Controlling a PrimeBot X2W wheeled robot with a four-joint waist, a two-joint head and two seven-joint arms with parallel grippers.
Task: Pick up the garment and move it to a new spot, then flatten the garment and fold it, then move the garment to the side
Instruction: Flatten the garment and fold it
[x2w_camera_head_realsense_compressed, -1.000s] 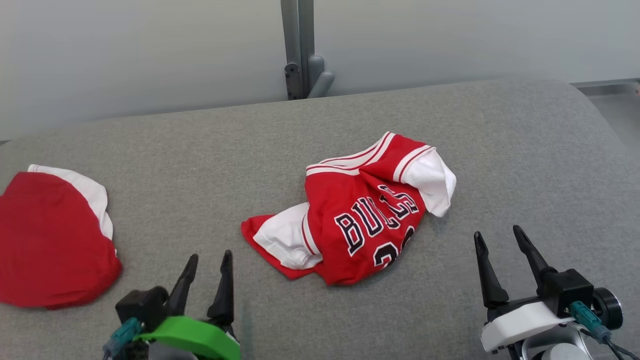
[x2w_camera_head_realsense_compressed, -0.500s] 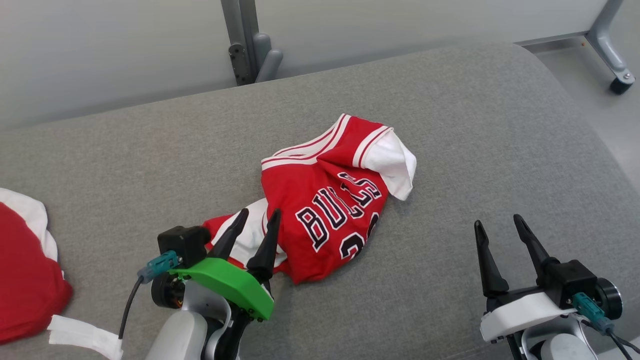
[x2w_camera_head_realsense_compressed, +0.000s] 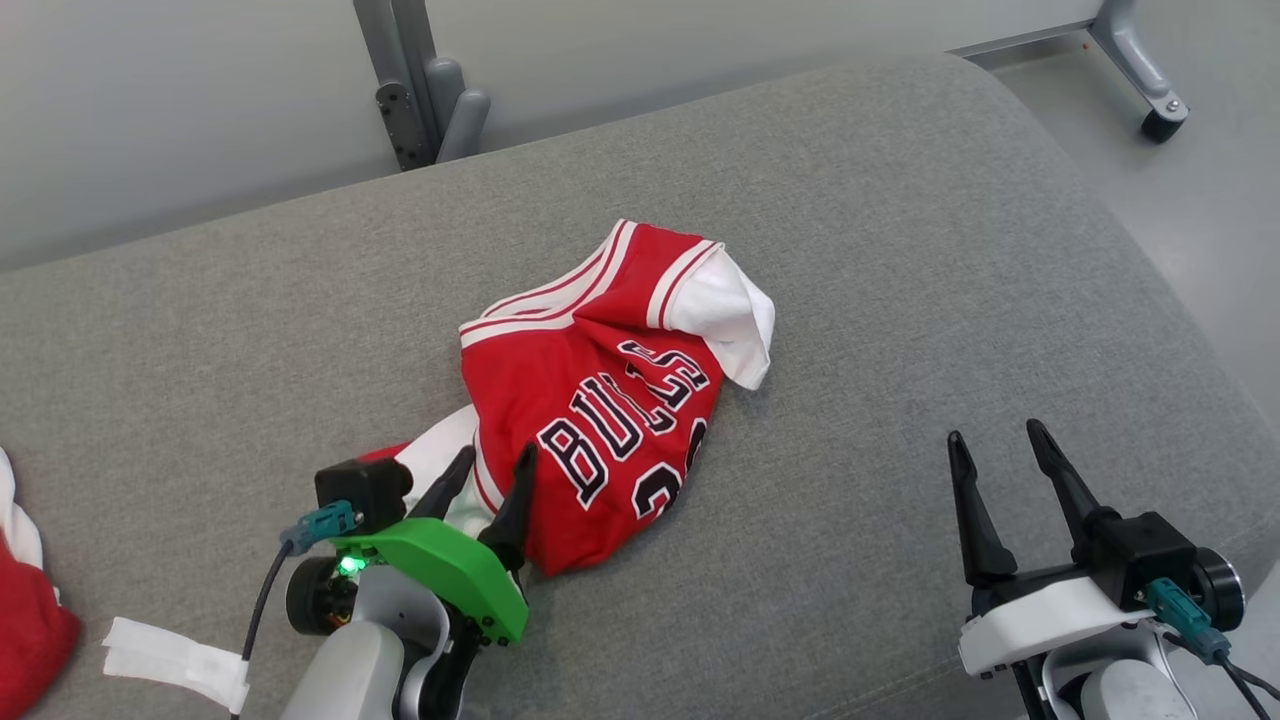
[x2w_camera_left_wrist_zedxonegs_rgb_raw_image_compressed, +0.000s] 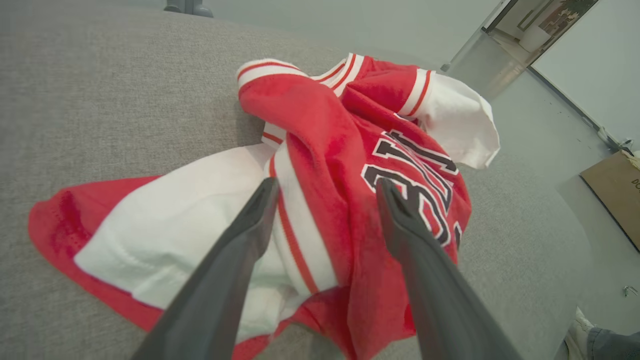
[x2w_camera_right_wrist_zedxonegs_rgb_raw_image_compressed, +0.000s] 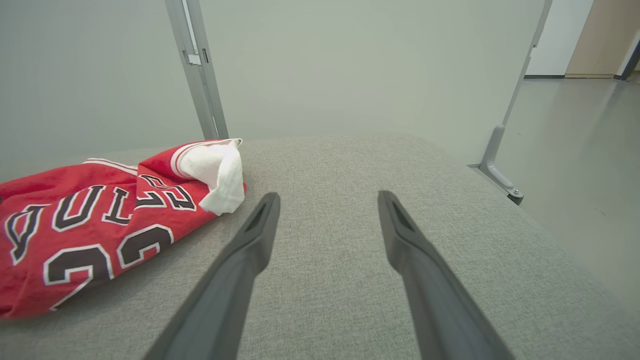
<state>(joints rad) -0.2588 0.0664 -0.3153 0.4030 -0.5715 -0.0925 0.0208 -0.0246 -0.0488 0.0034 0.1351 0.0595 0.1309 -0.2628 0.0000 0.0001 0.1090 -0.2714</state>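
- Right now the garment (x2w_camera_head_realsense_compressed: 600, 400), a crumpled red jersey with white lining, lies in a heap mid-cushion on the grey sofa seat (x2w_camera_head_realsense_compressed: 900, 280).
- In the head view its long axis runs from about 7 o'clock, where the white-lined end spreads flat, up to 1 o'clock, where a white flap folds over.
- My left gripper (x2w_camera_head_realsense_compressed: 497, 452) is at that 7 o'clock end with its jaws spread wide and nothing between them gripped.
- The fingers point to roughly 12 o'clock, straight along the heap.
- In the left wrist view the two fingers straddle the striped seam where the white lining meets the red panel. I can't tell whether the tips already touch the cloth.
- My right gripper (x2w_camera_head_realsense_compressed: 995, 432) is also wide open and empty, over bare cushion. From it the jersey lies at about 10 o'clock, well apart.
- So the left arm is plainly the nearer one. I judge the pick should be its job: sink onto the seam ridge and close there.
- My worry is pinching only the top layer, which would leave the rest dragging when I carry it to a new spot.
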